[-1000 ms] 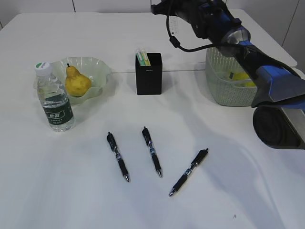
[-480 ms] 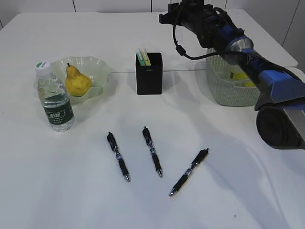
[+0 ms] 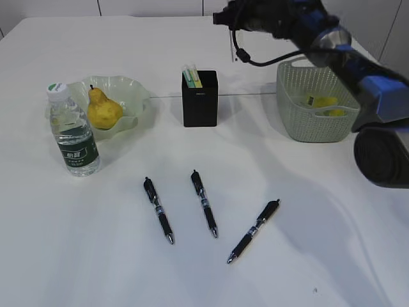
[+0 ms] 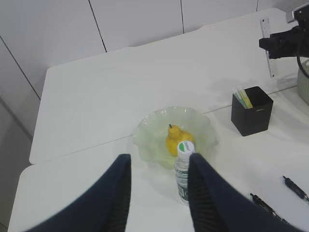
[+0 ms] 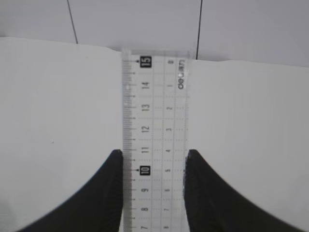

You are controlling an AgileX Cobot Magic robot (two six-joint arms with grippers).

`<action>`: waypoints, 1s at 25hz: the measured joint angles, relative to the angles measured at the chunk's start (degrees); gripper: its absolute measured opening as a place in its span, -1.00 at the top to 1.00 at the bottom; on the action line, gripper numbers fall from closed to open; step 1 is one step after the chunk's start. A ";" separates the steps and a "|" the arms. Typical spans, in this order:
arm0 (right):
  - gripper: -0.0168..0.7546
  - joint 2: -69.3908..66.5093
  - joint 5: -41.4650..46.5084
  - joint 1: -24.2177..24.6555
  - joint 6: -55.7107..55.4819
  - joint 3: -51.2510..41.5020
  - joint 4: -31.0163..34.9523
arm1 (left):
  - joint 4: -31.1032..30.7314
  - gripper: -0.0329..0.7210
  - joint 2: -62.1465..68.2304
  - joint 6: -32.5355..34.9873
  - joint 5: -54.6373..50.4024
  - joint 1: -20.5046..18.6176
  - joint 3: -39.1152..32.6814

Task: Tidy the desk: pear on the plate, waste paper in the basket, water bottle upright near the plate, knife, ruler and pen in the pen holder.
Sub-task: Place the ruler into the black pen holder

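Note:
My right gripper (image 5: 153,152) is shut on the clear ruler (image 5: 154,96), which sticks out past the fingertips. In the exterior view that gripper (image 3: 229,19) hangs high behind the black pen holder (image 3: 199,99), the ruler (image 3: 234,48) dangling below it. A pale green and yellow handle (image 3: 192,77), perhaps the knife, stands in the holder. The pear (image 3: 102,109) lies on the green plate (image 3: 131,89), the water bottle (image 3: 73,131) upright beside it. Yellow waste paper (image 3: 323,102) sits in the basket (image 3: 307,125). My left gripper (image 4: 159,157) hovers open high up, well away from the bottle (image 4: 182,169).
Three black pens lie on the white desk in front: one at the left (image 3: 158,211), one in the middle (image 3: 204,203), one at the right (image 3: 253,231). The right arm (image 3: 358,70) reaches over the basket from the right edge.
The right arm has dipped and swung back to the right with the ruler, uncovering the basket. Nothing on the desk has moved.

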State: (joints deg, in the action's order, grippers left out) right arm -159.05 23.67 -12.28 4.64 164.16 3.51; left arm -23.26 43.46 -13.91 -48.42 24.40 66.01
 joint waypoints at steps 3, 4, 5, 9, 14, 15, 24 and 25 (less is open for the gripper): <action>0.19 4.45 7.28 0.41 11.12 0.00 11.59 | 0.00 0.18 0.00 0.00 0.23 0.00 0.00; 0.19 5.62 10.08 0.45 15.55 0.00 15.61 | 0.00 0.18 0.00 -0.09 0.53 0.00 0.00; 0.19 6.69 11.88 0.58 18.11 0.00 18.51 | 0.00 0.18 0.00 -0.09 0.78 0.00 0.00; 0.19 10.69 16.35 0.80 22.60 0.00 23.81 | 0.33 0.18 0.00 -0.09 1.48 0.00 0.00; 0.19 13.53 18.59 1.01 20.94 -0.12 24.62 | 1.39 0.18 0.00 -0.09 1.48 0.00 0.00; 0.19 13.74 19.32 1.01 20.27 -0.44 24.62 | 1.43 0.18 0.00 -0.09 1.48 0.00 0.00; 0.19 11.93 27.87 1.14 18.34 -4.54 24.37 | 1.65 0.18 0.00 -0.09 1.61 0.00 0.00; 0.19 11.53 27.73 1.14 18.63 -4.54 25.38 | 1.69 0.18 0.00 -0.09 1.61 0.00 0.00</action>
State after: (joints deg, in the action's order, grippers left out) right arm -147.51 51.40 -11.14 23.27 159.62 28.89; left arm -21.56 43.46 -14.01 -46.81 24.40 66.01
